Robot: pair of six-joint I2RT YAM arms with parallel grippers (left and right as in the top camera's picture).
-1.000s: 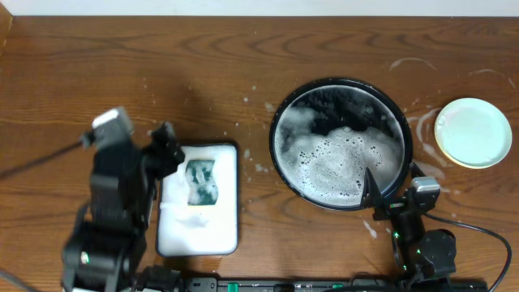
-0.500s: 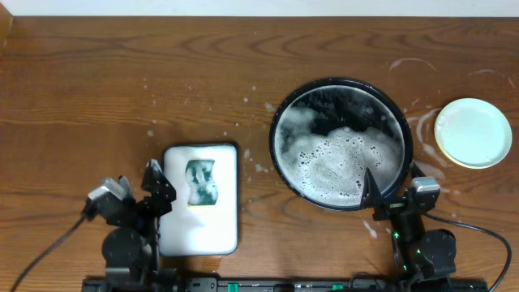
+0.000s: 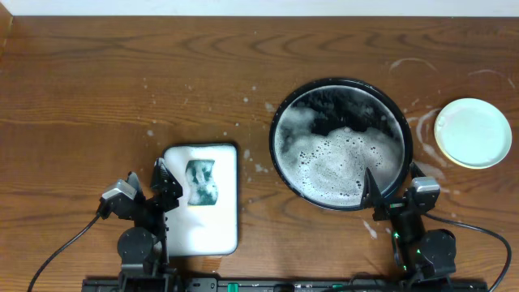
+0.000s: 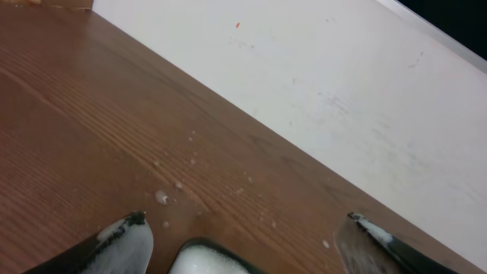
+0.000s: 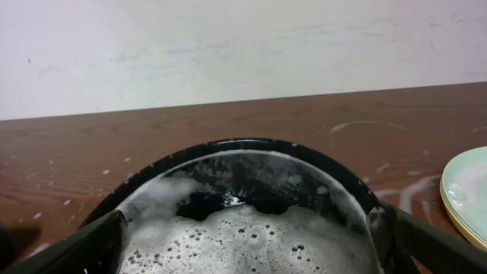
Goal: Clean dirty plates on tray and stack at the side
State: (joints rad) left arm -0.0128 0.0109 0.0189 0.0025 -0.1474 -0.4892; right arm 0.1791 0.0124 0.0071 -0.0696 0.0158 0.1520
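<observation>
The black tray [image 3: 280, 122] sits right of centre, filled with white foam, and no plate shows in it. It shows in the lower half of the right wrist view [image 5: 228, 152]. A pale mint plate [image 3: 473, 132] lies on the bare wood to the tray's right, with a yellowish rim along its near edge. Its edge shows in the right wrist view [image 5: 468, 190]. My left gripper [image 3: 148, 180] is open and empty, foam on its fingers [image 4: 245, 221], at the far left corner of the white dish. My right gripper [image 3: 391, 185] is open and empty at the tray's near rim [image 5: 247, 221].
A white rectangular dish [image 3: 227, 235] holding foam and a green sponge [image 3: 203, 182] stands left of the tray. Whitish soap streaks [image 3: 422, 122] mark the wood between tray and plate. A pale wall [image 4: 342, 76] rises behind the table's far edge.
My left arm has drawn back from beside the white dish and folded down to the table's near edge. The right arm, tray and plate have not moved.
</observation>
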